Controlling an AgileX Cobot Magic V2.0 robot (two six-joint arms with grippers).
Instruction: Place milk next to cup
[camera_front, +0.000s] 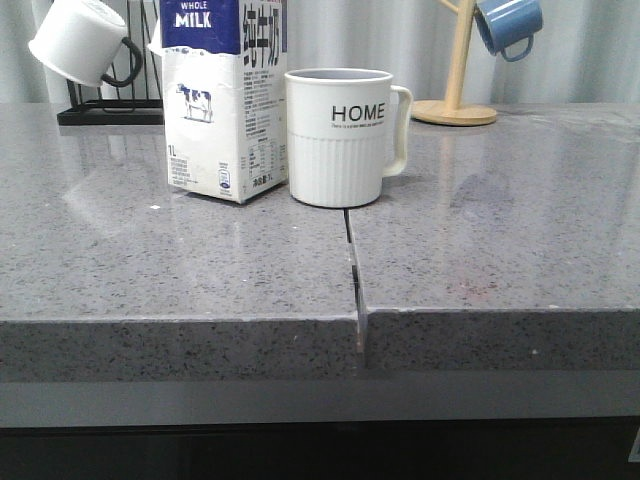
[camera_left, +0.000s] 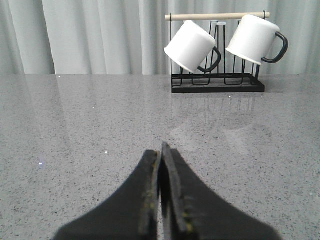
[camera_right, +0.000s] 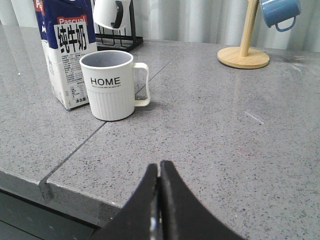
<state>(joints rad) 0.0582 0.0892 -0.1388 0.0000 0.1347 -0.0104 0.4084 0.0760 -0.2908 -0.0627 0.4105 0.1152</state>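
Observation:
The milk carton (camera_front: 222, 100) stands upright on the grey counter, white with a blue top and a cow picture. Right beside it on its right stands the cream "HOME" cup (camera_front: 345, 135), handle to the right, a narrow gap between them. Both also show in the right wrist view: the milk (camera_right: 67, 55) and the cup (camera_right: 111, 85). My right gripper (camera_right: 159, 165) is shut and empty, above the counter's front edge, well short of the cup. My left gripper (camera_left: 161, 149) is shut and empty over bare counter. Neither gripper shows in the front view.
A black rack (camera_left: 217, 82) with white black-handled mugs (camera_left: 192, 46) stands at the back left. A wooden stand (camera_front: 455, 110) with a blue mug (camera_front: 508, 25) stands at the back right. A seam (camera_front: 352, 260) splits the counter in front of the cup.

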